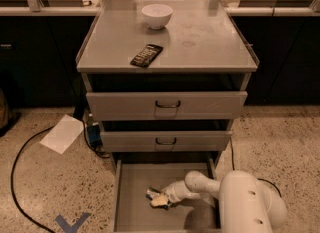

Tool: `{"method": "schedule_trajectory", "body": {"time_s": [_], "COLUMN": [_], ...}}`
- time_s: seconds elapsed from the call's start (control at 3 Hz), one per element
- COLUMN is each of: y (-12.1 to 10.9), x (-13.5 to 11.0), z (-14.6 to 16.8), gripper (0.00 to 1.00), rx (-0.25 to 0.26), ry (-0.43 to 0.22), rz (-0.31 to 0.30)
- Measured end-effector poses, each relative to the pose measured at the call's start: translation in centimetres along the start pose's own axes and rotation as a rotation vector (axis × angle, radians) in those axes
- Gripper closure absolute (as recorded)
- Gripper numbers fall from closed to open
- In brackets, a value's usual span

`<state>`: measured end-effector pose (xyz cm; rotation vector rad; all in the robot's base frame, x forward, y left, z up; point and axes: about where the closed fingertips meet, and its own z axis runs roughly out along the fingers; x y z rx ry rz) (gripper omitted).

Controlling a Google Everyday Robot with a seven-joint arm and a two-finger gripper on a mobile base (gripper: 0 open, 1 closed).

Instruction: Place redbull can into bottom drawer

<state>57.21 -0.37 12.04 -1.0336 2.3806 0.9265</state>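
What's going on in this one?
The robot's arm reaches down into the open bottom drawer, with the gripper low over its floor. The can is right at the gripper's tip, inside the drawer; it has been let go. A bowl and a dark snack bar sit on the cabinet top.
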Motion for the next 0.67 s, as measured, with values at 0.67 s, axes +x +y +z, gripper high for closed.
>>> {"method": "schedule_trajectory", "body": {"time_s": [0.67], "y": [0.01], "x": [0.00], "z": [0.01], "gripper": [0.00], "rx": [0.000], "ry": [0.000], "rz": [0.000]}}
